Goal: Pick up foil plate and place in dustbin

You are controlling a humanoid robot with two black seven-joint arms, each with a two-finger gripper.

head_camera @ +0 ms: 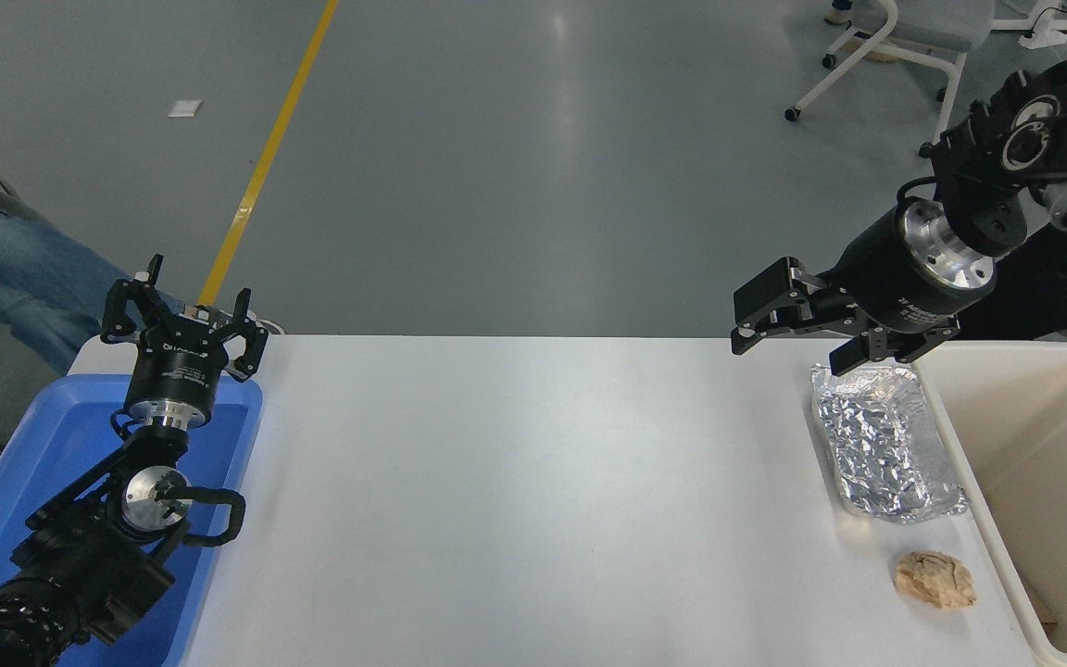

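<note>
The foil plate (885,440) is a shiny crinkled silver tray lying flat on the white table at the right, right beside the dustbin (1052,482), a large cream bin at the right edge. My right gripper (793,347) is open and empty, hovering over the plate's far end, one finger over its far rim and the other to its left. My left gripper (186,301) is open and parked at the lower left, above the blue tray.
A crumpled tan paper wad (935,580) lies on the table in front of the foil plate. A blue shallow tray (33,454) sits under my left arm. A person's jeans-clad leg (6,278) is at the far left. A wheeled chair (904,46) stands beyond the table.
</note>
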